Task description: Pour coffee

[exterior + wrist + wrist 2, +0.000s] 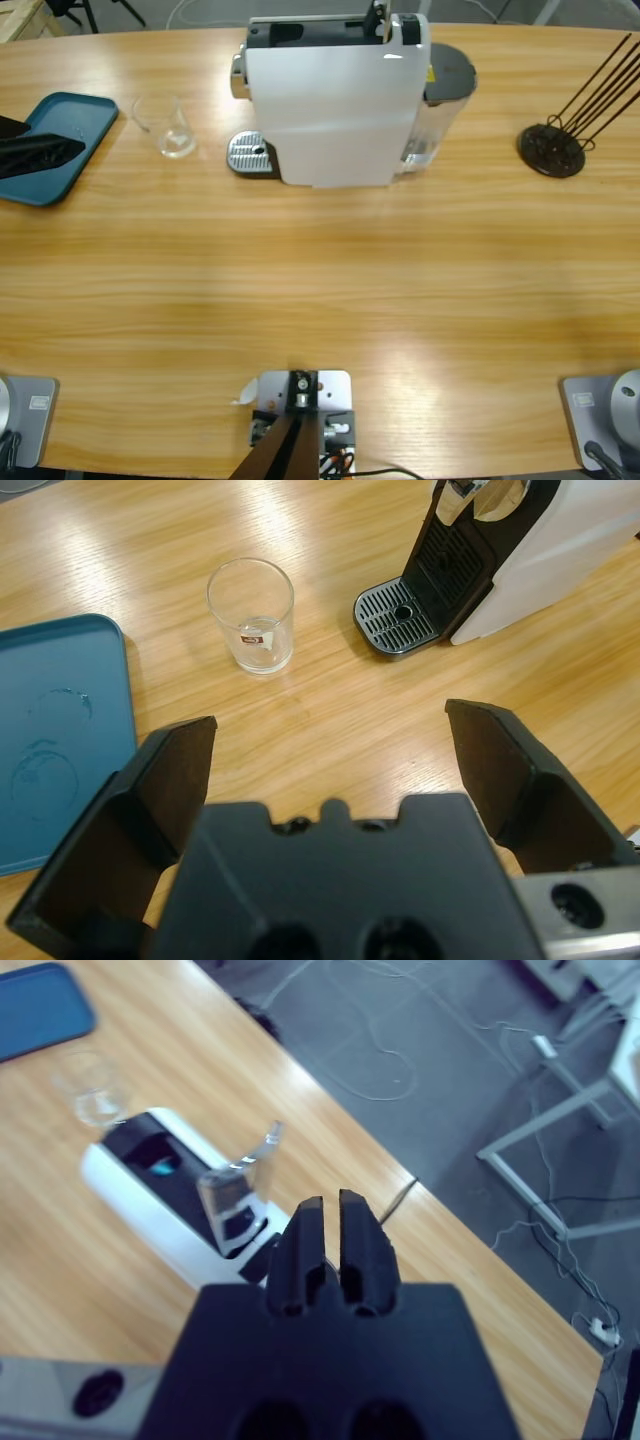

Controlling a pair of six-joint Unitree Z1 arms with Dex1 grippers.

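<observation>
Now, glass point(251, 615): clear, round, upright, empty, on the wooden table point(320, 290) between teal tray point(55, 740) and coffee machine point(335, 95).
Tray: flat, rimmed, bare, partly cut off.
Left gripper point(330, 770): jaws spread wide, nothing held.
Right gripper point(331, 1222): jaws closed, empty, high, to the right of machine.
Drip grate point(398, 618): ribbed metal, bare.

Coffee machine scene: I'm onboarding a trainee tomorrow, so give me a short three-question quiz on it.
1. True or false: the glass stands on the drip tray of the coffee machine.
2. The left end effector is: A) open, holding nothing B) shut on the glass C) shut on the teal tray.
3. Fill in: the right end effector's jaws are ____.

Key: 1. False; it stands on the table, beside the drip tray. 2. A. 3. shut.
</observation>
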